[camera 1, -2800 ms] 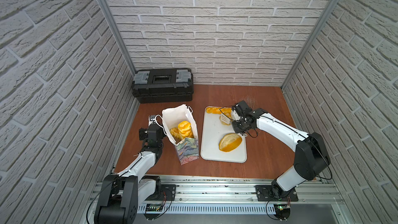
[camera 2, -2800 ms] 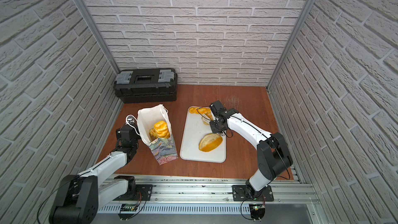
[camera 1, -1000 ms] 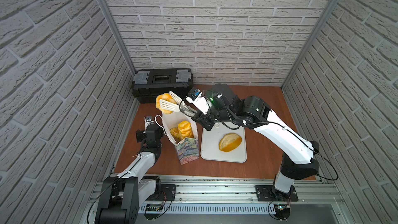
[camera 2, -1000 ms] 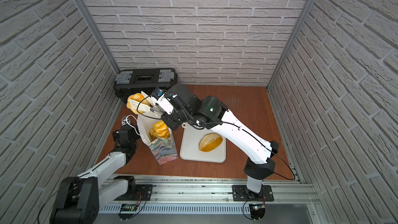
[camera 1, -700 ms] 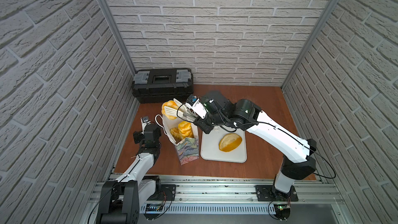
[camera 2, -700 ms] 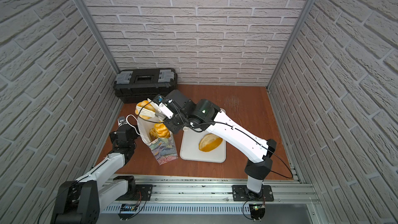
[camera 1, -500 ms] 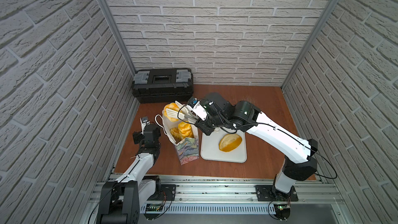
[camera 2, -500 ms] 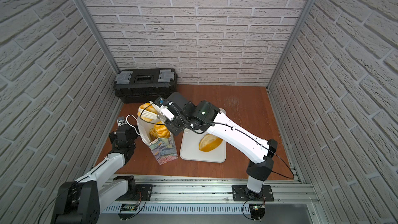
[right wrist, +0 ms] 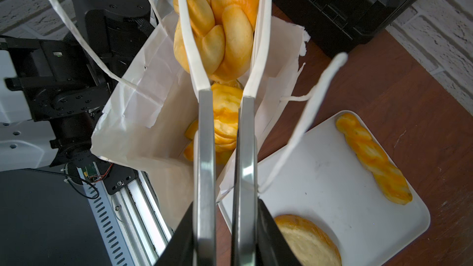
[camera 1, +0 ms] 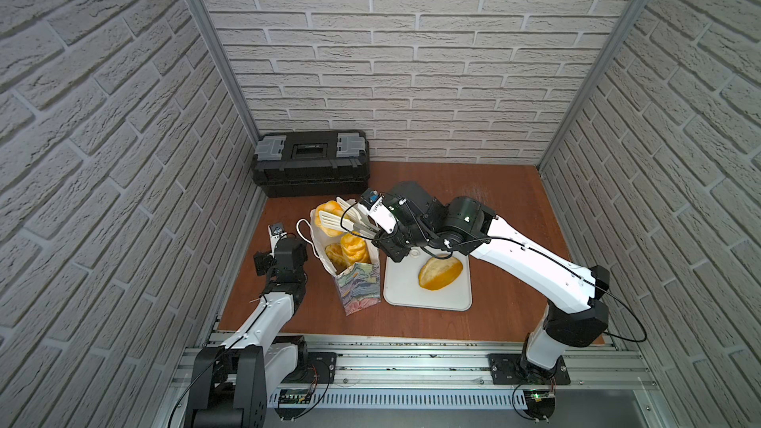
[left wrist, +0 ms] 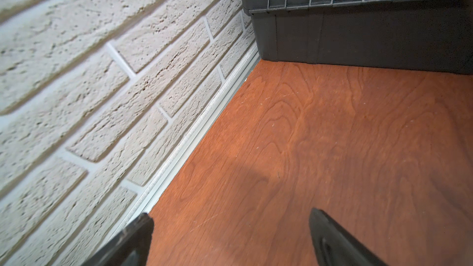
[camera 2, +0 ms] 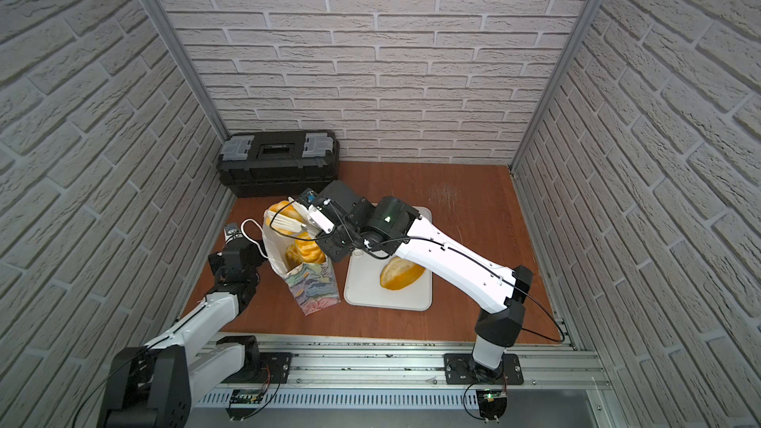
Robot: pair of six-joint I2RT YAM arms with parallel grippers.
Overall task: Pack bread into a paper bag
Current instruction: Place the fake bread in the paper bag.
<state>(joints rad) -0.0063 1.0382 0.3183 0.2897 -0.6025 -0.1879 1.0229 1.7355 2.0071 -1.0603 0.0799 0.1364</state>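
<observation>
My right gripper (right wrist: 225, 216) is shut on metal tongs (right wrist: 204, 136) with white tips. The tongs pinch a golden knot roll (right wrist: 222, 29) just over the open mouth of the paper bag (camera 1: 358, 286), near its far rim, as both top views show. Several bread pieces (camera 1: 354, 249) lie inside the bag. A large oval loaf (camera 1: 440, 273) and a braided stick (right wrist: 373, 157) rest on the white tray (camera 1: 428, 302); my right arm hides the stick in both top views. My left gripper (left wrist: 230, 216) is open and empty above bare wood, left of the bag.
A black toolbox (camera 1: 311, 162) stands against the back wall behind the bag. The bag's white cord handles (right wrist: 307, 113) hang loose beside the tongs. A brick wall (left wrist: 102, 85) runs close along my left gripper.
My right arm has come up and toward the bag, bringing the knot roll in the tongs to the bag's mouth. My left arm has edged a little away from the bag.
</observation>
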